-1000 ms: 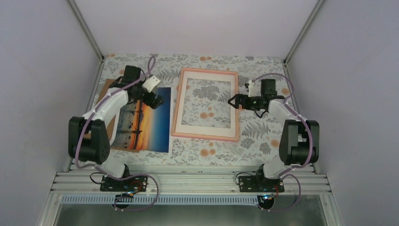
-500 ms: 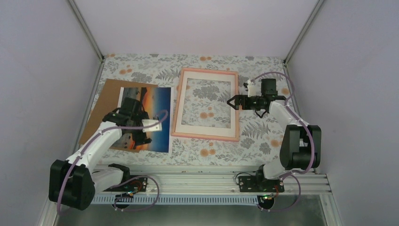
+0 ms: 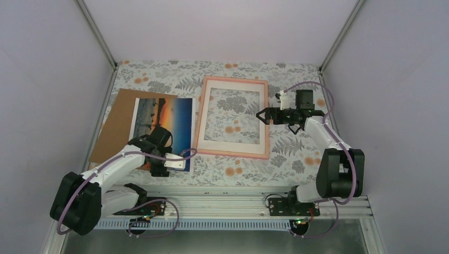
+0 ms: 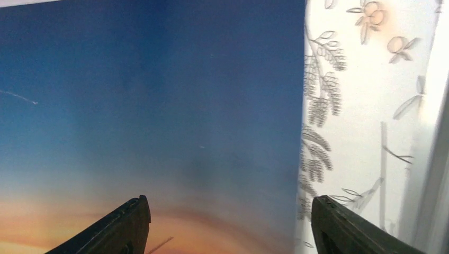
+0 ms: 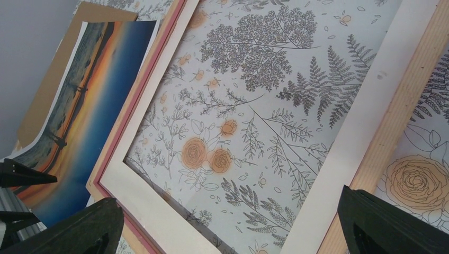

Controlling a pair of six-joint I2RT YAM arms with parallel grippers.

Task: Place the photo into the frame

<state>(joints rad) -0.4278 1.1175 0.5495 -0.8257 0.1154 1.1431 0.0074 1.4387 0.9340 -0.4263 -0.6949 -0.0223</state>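
The photo (image 3: 161, 124), an orange sunset print with blue sky, lies flat at the left, partly on a brown backing board (image 3: 112, 124). The pink frame (image 3: 232, 79) with its white mat (image 3: 231, 142) lies flat at the centre. My left gripper (image 3: 160, 169) is open and low over the photo's near edge. In the left wrist view (image 4: 227, 225) one finger is over the photo (image 4: 159, 106) and the other over the tablecloth. My right gripper (image 3: 262, 115) is open and empty above the frame's right side. Its wrist view (image 5: 227, 233) shows the frame (image 5: 140, 90) and photo (image 5: 90, 100).
A floral tablecloth (image 3: 296, 153) covers the table. Grey walls close in the left, right and back. An aluminium rail (image 3: 212, 203) runs along the near edge, close behind the left gripper. The backing board also shows in the right wrist view (image 5: 53, 90).
My left arm has swung from the photo's far end down to its near edge, uncovering the photo and the backing board. The right gripper has stayed about where it was.
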